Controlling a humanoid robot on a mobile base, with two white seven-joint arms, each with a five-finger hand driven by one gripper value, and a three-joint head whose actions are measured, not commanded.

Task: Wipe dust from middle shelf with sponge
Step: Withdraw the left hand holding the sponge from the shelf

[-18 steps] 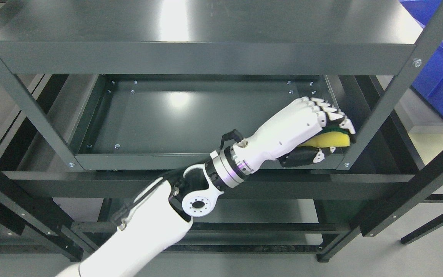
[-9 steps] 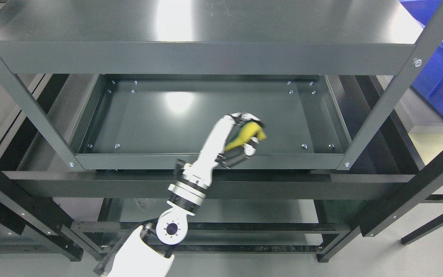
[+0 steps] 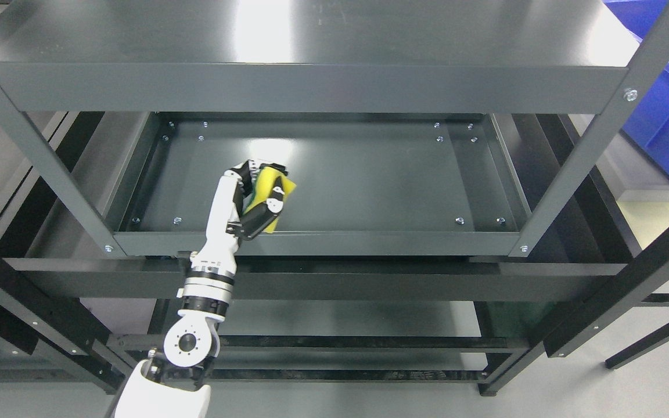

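My left robot hand [image 3: 247, 200] has swept from the right edge to left of centre, clutching the sponge [image 3: 268, 194]; it could catch the middle shelf [image 3: 369, 174] front lip.

You have the left hand [image 3: 247, 200] over the middle shelf [image 3: 369, 174], left of its centre and near its front rim, closed around the sponge [image 3: 269, 194]. The top shelf [image 3: 311, 35] lies above; a bin [image 3: 668, 122] stands right of the shelf.
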